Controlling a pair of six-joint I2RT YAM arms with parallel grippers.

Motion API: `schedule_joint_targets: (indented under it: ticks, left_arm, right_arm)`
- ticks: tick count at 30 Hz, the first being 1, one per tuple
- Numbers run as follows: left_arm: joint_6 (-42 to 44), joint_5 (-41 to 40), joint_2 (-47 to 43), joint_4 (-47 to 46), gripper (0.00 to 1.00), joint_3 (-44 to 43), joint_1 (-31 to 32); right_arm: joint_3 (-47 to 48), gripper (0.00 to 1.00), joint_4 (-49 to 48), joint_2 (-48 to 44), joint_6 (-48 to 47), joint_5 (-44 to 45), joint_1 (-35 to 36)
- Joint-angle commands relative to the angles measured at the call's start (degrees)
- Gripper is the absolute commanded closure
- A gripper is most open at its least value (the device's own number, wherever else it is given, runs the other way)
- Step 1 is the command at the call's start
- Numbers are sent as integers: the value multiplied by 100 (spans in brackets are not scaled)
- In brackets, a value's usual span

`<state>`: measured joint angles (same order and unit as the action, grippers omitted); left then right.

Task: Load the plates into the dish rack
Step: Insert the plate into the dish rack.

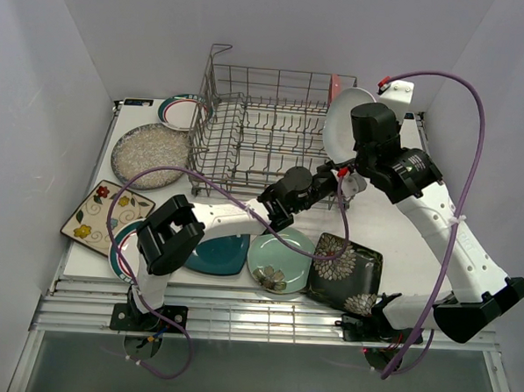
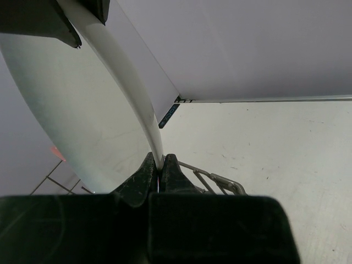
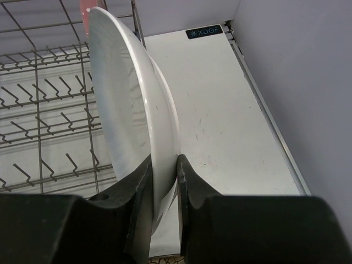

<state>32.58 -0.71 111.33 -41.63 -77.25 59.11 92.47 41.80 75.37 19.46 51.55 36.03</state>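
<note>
Holding the white oval plate (image 1: 340, 125) on edge at the right end of the dish rack (image 1: 265, 135), with rack tines to its left in the right wrist view. Pinching its rim with the right end effector (image 3: 164, 165), fingers tight on both faces. Pinching the same rim at its near edge with the left end effector (image 2: 158, 165), same clamp. Can't tell whether seated between tines or touching wire.

Already racked: pink scalloped plate (image 1: 335, 84), upright in the back right corner.

Lying flat on the worktop (image 1: 379, 224):
- left of the rack: speckled grey round plate (image 1: 150, 155) and rimmed white plate (image 1: 180, 111)
- at the left edge: cream flowered square plate (image 1: 107, 212)
- along the near edge: second rimmed plate (image 1: 118, 250) partly under the left arm, teal square plate (image 1: 219, 253), mint round plate (image 1: 281, 260), black floral square plate (image 1: 346, 271)
</note>
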Motion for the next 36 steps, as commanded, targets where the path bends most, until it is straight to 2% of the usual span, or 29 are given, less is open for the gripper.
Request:
schedule_joint_targets:
  ticks: [1, 9, 17, 36]
  left_arm:
    - [-446, 362, 64, 295, 100, -387, 117]
    - [-445, 265, 196, 567, 100, -615, 311]
    - [-770, -77, 442, 717, 100, -993, 408]
    - [-436, -289, 161, 577, 100, -712, 426]
  right_arm:
    - [87, 92, -823, -400, -91, -453, 273]
    - [-115, 92, -893, -699, -303, -567, 264]
    - [122, 92, -551, -463, -391, -716, 273]
    - [210, 92, -586, -480, -400, -919, 282]
